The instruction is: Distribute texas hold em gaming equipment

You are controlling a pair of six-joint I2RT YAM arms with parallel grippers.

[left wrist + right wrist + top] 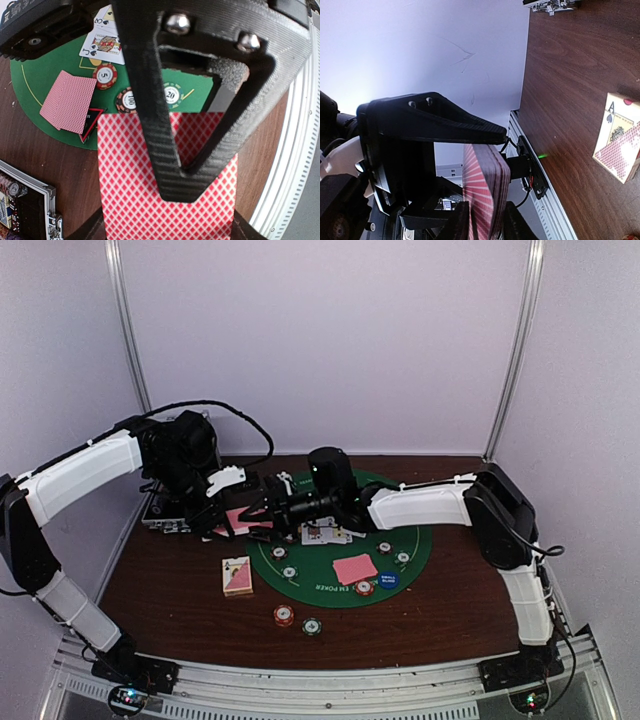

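Note:
My right gripper is shut on a deck of pink-backed playing cards and holds it above the table's left side. The deck's back fills the left wrist view, with a right finger pressed on it. My left gripper is closed on the deck's long edges. On the green felt mat lie face-up cards, a pink-backed pair, a blue disc, a red triangle and striped chips.
A card box lies on the wood left of the mat. An orange chip and a green chip sit near the front edge. The black silver-edged case stands at the far left under my left arm.

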